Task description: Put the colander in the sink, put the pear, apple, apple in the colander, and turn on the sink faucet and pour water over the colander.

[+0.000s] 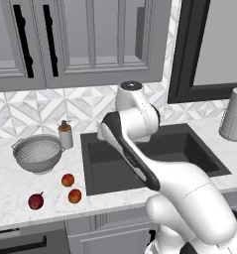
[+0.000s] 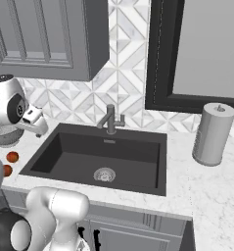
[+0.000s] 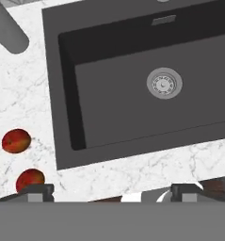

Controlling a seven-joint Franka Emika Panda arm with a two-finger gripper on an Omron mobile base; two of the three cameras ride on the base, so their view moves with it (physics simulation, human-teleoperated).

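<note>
The fingers [image 3: 113, 192] stood spread wide with nothing between the two dark tips, and they touched nothing. They hung over the front edge of the tabletop [image 3: 132, 172], looking down. Nearest, off to the left of the tips, lay the two apples [image 3: 30, 180] on the marble, close together but apart. The pear [image 1: 35, 201] lay on the tabletop beyond them to the left, near the front edge. Straight ahead of the fingers opened the sink [image 3: 147, 99], dark and bare but for its round drain. Farther off to the left, past the apples and beside a soap dispenser [image 1: 65, 135], sat the colander [image 1: 38, 154] upright on the tabletop, well apart from the fingers. It was probably light, stiff and thin-walled, its smooth metal likely slippery; the rim, or one of the small side handles, looked the best place to pinch. The sink faucet [image 2: 110, 119] stood behind the basin, farthest away, with no water running.
</note>
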